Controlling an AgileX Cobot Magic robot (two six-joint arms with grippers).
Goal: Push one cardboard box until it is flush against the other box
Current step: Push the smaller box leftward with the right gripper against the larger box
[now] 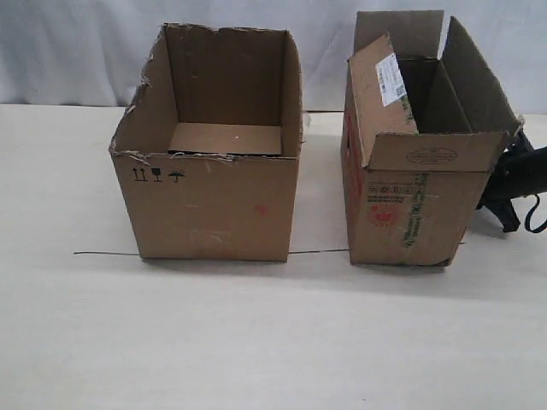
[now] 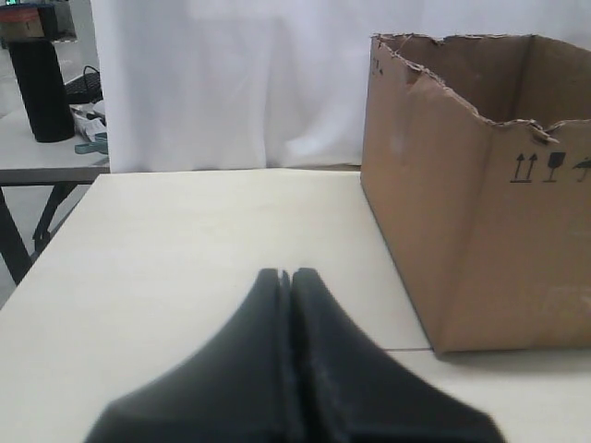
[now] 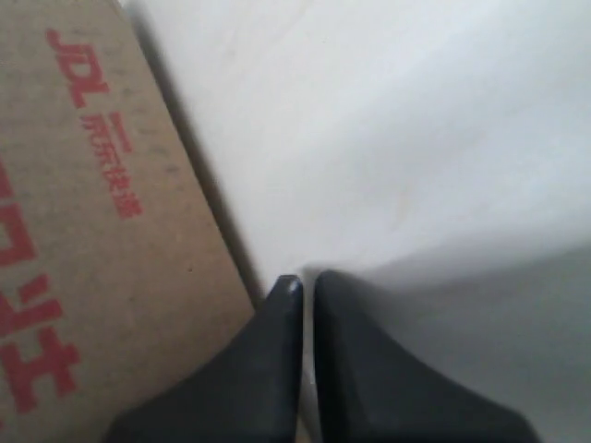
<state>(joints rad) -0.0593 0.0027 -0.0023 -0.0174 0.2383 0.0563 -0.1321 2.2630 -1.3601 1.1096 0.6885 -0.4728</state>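
Note:
The narrower carton [image 1: 419, 201], with upright flaps, a white label [image 1: 391, 79] and red and green print, stands on the right of the table. The wider carton [image 1: 214, 201], with a ragged rim and black symbols [image 1: 158, 176], stands to its left, with a strip of bare table between them. My right arm [image 1: 515, 175] sits against the narrow carton's far right side. In the right wrist view the right gripper [image 3: 303, 281] is shut, empty, right beside the red-printed wall [image 3: 92, 212]. My left gripper [image 2: 286, 275] is shut, empty, over the table to the left of the wide carton [image 2: 480, 231].
A thin dark line [image 1: 320, 251] runs across the pale table [image 1: 256, 342] along the cartons' front edges. A white curtain hangs behind. In the left wrist view the table's left edge [image 2: 55, 231] shows, with a black cylinder [image 2: 39, 88] on another surface beyond.

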